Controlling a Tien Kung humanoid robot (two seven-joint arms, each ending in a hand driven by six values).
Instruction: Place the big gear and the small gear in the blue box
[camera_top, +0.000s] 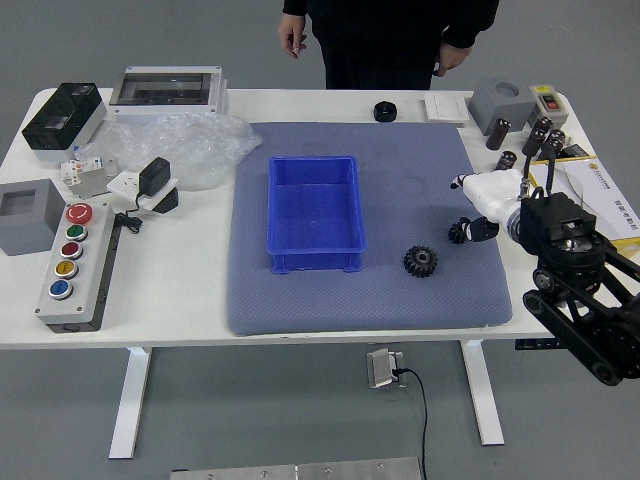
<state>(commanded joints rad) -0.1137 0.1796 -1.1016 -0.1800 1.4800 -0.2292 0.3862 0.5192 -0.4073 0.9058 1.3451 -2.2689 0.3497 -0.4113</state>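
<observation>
Small gear (457, 232) lies just left of the right hand (494, 196), whose fingers (483, 230) look spread, pinching nothing.

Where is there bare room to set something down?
On the mat: right of the blue box, beyond the big gear, and nearer than the box. On the white table: between button panel and mat. Crowded: right hand beside small gear.
</observation>
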